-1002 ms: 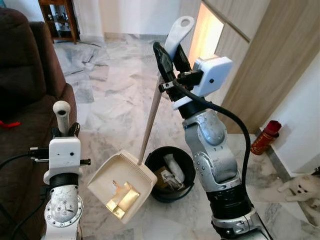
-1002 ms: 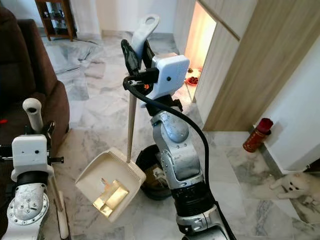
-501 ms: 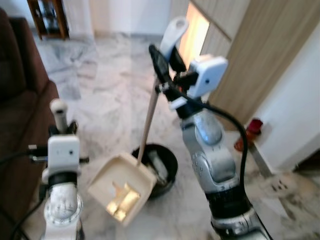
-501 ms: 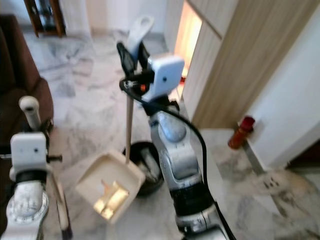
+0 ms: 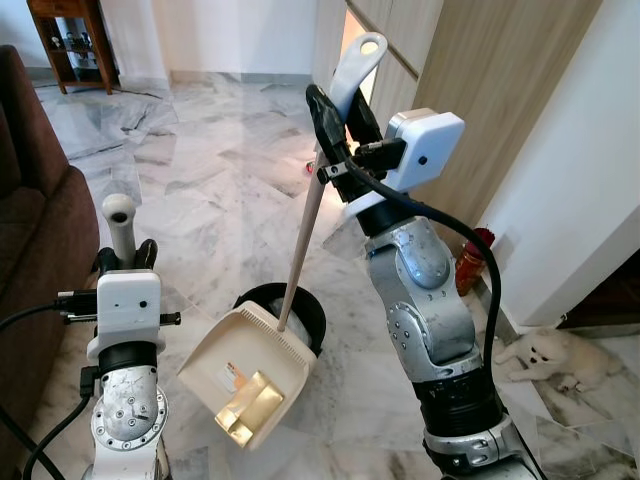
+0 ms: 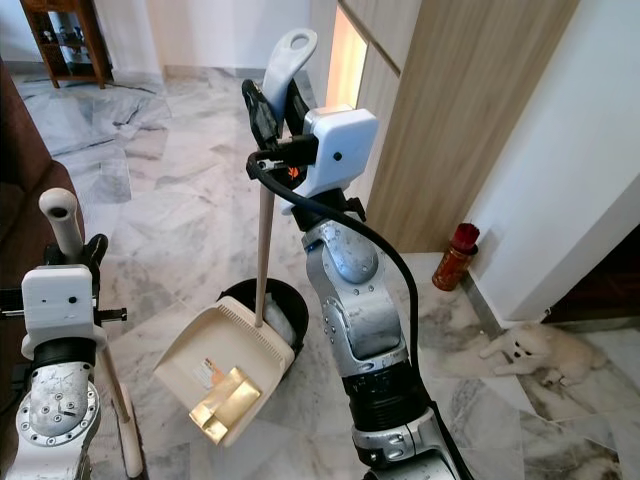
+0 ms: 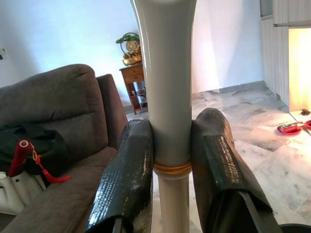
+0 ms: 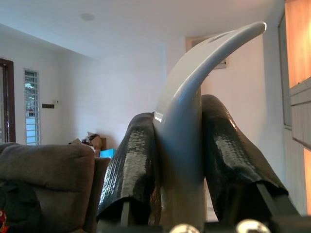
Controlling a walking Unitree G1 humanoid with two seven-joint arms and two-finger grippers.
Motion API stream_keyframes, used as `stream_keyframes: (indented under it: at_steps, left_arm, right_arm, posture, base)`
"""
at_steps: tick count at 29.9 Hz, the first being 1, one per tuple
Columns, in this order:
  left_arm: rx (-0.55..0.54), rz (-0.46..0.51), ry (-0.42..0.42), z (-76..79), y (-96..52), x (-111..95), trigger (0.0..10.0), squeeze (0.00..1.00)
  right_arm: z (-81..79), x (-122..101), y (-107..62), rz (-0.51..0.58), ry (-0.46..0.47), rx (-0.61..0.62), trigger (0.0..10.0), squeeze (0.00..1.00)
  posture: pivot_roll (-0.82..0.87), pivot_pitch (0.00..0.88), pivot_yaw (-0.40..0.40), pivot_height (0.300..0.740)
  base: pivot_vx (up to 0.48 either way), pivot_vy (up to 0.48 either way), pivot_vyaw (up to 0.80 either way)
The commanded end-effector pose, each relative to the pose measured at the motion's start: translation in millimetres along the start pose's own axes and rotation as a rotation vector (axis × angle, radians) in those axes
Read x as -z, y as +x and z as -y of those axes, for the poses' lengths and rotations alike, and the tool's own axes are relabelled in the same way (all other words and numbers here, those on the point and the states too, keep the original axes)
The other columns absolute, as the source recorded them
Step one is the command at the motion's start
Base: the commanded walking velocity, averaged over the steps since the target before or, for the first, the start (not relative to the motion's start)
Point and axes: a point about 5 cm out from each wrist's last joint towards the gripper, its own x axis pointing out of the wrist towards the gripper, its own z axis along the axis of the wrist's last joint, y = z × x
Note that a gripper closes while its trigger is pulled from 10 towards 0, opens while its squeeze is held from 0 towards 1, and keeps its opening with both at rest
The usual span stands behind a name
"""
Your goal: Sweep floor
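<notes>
Your right gripper sits high in the upper middle of the frame, its two black fingers clamped on the white grip at the top of the dustpan handle. The wooden pole slants down and to the left from there to the cream dustpan, which hangs tilted in the lower middle of the frame with its open mouth facing down and left. A gold-coloured scrap and a small bit of paper lie in the pan, the scrap near the lower lip. Just behind the pan, at the foot of the pole, you can see a black bin on the marble floor; the pan's back edge overlaps the bin's rim.

Your left gripper is at the lower left, fingers closed around the pale broom handle, which stands upright with its rounded end above the fingers.

A brown sofa runs along the left edge. At the right, a red can stands by the wall, and a white dog lies on the floor near the lower right corner.
</notes>
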Motion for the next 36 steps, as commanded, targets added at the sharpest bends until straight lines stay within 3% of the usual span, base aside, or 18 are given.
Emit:
stream_keyframes:
  at_steps: [1, 36]
  left_arm:
    - [-0.014, 0.055, 0.002, -2.4, 2.5, -10, 10.0, 0.00]
    - [-0.021, 0.070, 0.002, -3.1, 4.7, -13, 10.0, 0.00]
  right_arm:
    - [-4.2, -21, 7.6, 0.102, -0.002, -0.014, 10.0, 0.00]
    - [-3.0, -31, 12.7, 0.153, -0.002, -0.008, 10.0, 0.00]
  posture:
    - [0.11, 0.044, -0.082, 0.740]
    - [0.11, 0.037, -0.083, 0.740]
  base:
    - [0.300, 0.000, 0.00]
    - [0.326, 0.000, 0.00]
